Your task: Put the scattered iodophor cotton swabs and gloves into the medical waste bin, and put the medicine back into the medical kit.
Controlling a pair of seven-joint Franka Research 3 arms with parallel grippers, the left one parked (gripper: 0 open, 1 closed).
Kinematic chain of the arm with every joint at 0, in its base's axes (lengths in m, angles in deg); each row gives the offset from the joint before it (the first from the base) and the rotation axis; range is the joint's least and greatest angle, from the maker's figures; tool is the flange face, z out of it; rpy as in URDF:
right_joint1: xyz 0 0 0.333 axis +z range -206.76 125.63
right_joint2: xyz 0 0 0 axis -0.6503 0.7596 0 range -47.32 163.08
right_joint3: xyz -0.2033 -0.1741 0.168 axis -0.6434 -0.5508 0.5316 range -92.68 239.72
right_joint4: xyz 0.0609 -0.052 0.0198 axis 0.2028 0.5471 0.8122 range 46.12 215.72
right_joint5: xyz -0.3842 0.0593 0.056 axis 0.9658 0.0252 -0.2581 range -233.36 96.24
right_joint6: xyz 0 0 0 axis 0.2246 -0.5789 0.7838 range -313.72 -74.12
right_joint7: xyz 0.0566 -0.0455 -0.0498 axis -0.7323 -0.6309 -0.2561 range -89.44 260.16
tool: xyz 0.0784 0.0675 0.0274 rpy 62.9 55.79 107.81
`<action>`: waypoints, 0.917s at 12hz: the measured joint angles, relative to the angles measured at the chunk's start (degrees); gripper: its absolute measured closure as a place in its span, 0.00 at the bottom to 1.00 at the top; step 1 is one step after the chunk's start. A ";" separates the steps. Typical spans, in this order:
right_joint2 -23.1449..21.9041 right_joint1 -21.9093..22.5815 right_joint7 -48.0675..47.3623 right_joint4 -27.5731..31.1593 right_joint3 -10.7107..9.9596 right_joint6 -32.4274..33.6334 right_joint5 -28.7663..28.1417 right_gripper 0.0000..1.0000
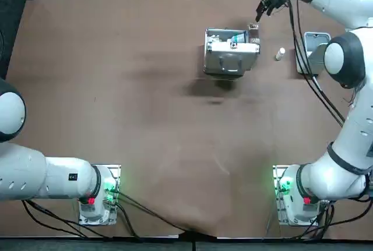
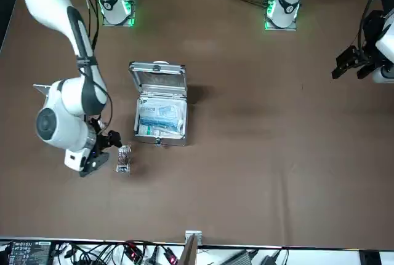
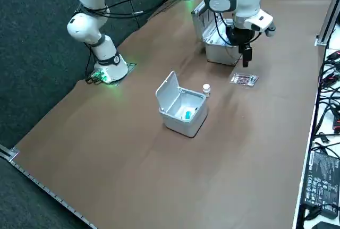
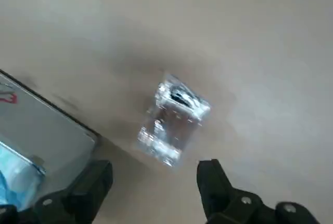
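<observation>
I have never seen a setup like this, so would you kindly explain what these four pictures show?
These are two robot arms fixed to a brown table; only the right one is working. One picture looks straight down, one faces the robot from across the table, one looks from its right side, and one comes from a camera on the working arm's wrist. On the table are an open metal medical kit, a small waste bin with its lid up, a little white bottle beside the bin, and a clear plastic pack of iodophor cotton swabs lying close to the kit. The right gripper hovers open over that pack and holds nothing.
</observation>
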 joint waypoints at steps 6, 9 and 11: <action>1.81 2.67 3.65 -0.01 -0.11 -7.11 0.04 0.12; 4.76 2.25 12.51 -0.38 -0.64 -12.27 0.04 0.27; 7.05 1.70 16.73 -2.11 -0.88 -13.24 0.04 0.30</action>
